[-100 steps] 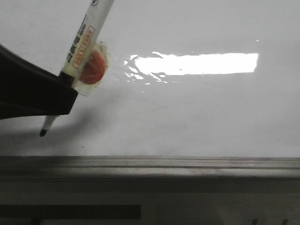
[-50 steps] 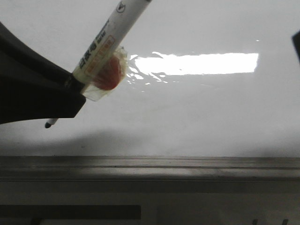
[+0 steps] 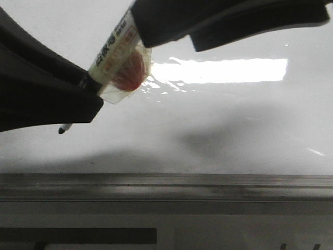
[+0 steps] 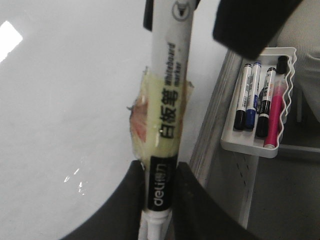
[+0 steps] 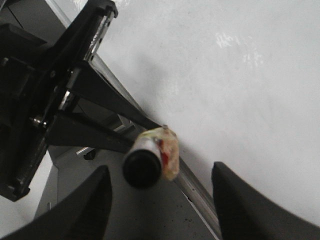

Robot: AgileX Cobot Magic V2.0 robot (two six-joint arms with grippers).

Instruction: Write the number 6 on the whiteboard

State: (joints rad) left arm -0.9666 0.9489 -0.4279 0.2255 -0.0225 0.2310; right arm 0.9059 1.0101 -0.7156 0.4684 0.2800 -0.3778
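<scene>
The whiteboard (image 3: 234, 125) is glossy and white with a bright glare strip, and I see no number 6 on it. My left gripper (image 3: 83, 96) is shut on a black-and-white marker pen (image 3: 117, 49), with its tip (image 3: 62, 129) close over the board. An orange-red tab is taped to the pen (image 3: 127, 70). In the left wrist view the jaws (image 4: 160, 190) clamp the pen (image 4: 167, 100) at its black band. My right gripper (image 3: 174, 36) is open, with its fingers on either side of the pen's upper end (image 5: 142, 165). In the right wrist view the gripper (image 5: 160, 200) does not touch it.
A grey metal rail (image 3: 166, 182) runs along the board's lower edge. A white tray (image 4: 250, 149) with several spare markers hangs beside the board's frame. The left arm's black body (image 5: 45, 100) is close to the right gripper.
My right gripper has come in from the upper right and now straddles the pen's upper end. The left gripper and pen have shifted slightly right, and the pen leans over more.
</scene>
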